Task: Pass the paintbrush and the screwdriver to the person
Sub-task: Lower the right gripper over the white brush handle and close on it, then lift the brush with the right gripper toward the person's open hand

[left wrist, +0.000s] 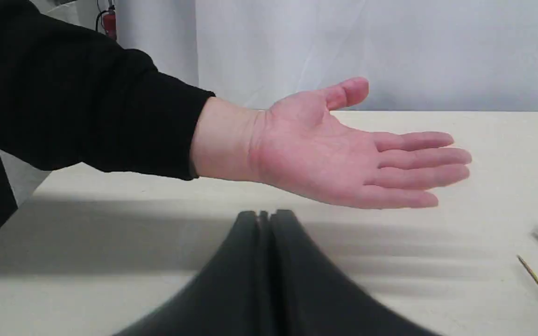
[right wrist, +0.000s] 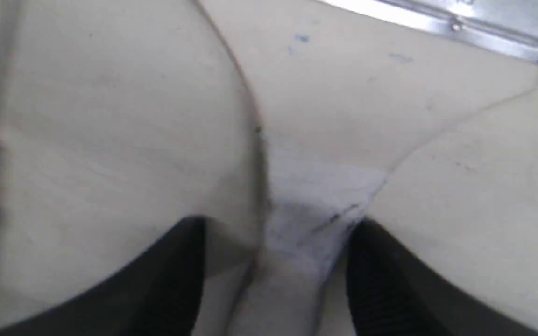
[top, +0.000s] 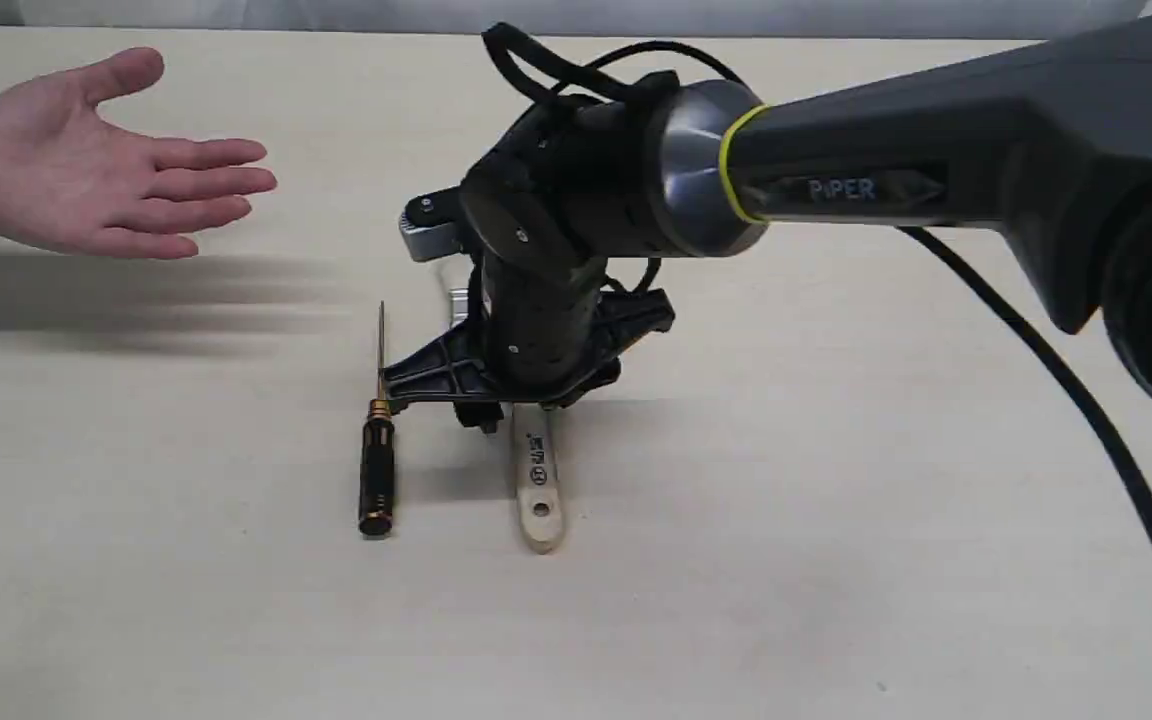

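The paintbrush [top: 539, 490] lies flat on the table [top: 836, 560], handle toward the near edge. Your right claw [right wrist: 278, 261] is lowered over it, fingers spread to either side of the narrow part of the handle. The screwdriver [top: 377, 470] lies just beside the paintbrush on its left, parallel, tip pointing away; the claw's black frame reaches close to its gold collar. Well apart, at the far left, the person's hand [top: 86, 165] is held palm up above the table, fingers together, with bare table between it and the two tools. Only your right wrist view shows the gap: one finger sits at the handle's edge, the other stands off it, and the silver band [right wrist: 460, 18] lies beyond. Only your left wrist view shows the left claw [left wrist: 264, 219], fingers pressed together, low in front of the open palm; the exterior view leaves that arm out.
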You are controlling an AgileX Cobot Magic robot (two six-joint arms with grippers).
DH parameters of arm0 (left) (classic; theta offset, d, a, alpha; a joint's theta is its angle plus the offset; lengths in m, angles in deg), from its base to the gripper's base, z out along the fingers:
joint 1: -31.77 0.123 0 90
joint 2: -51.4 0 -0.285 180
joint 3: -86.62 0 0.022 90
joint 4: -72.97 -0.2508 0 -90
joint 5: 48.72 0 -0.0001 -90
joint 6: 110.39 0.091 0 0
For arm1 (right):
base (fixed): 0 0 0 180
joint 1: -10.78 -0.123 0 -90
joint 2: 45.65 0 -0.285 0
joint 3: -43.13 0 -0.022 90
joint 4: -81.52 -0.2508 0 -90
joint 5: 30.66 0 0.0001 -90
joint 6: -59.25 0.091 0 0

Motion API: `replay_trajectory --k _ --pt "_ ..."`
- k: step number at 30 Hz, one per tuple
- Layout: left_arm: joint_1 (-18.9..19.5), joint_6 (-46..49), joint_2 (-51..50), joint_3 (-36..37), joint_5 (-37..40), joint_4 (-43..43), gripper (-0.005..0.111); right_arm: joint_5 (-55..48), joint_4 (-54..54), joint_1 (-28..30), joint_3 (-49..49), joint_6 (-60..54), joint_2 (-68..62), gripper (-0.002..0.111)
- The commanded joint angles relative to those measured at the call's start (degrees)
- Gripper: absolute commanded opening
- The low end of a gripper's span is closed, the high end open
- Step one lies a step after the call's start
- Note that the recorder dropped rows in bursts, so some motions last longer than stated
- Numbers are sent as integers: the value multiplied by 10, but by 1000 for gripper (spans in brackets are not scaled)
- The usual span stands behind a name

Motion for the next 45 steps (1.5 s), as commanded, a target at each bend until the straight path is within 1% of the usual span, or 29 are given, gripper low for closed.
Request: replay_trajectory --k 1,4,6,7,9,19,29,31,34,39,42,45 --pt "-3 -1 1 1 -6 2 0 17 -1 6 3 0 -8 43" --pt "-3 -1 1 1 -6 2 0 28 1 6 3 0 -12 29" --pt "-3 -1 1 1 -6 2 0 33 8 6 3 0 -13 18" --pt "-3 -1 1 1 -6 2 0 33 9 6 3 0 -13 15" --pt "-3 -1 1 1 -6 2 0 34 14 6 3 0 -13 5" --pt "-3 -1 1 1 -6 1 0 43 48 6 3 1 10 4" --pt "-3 -1 1 1 -6 1 0 57 36 5 3 -41 136 4" --pt "-3 -1 1 1 -6 1 0 77 5 4 4 -74 159 4" --pt "-3 -1 1 1 -6 1 0 105 -73 4 24 -156 180 4" --pt "-3 -1 1 1 -6 1 0 111 -224 -7 102 -323 161 4" --pt "-3 -1 1 1 -6 1 0 112 -261 -26 143 -372 132 4" --pt "-3 -1 1 1 -5 3 0 114 -262 -43 171 -379 93 4"
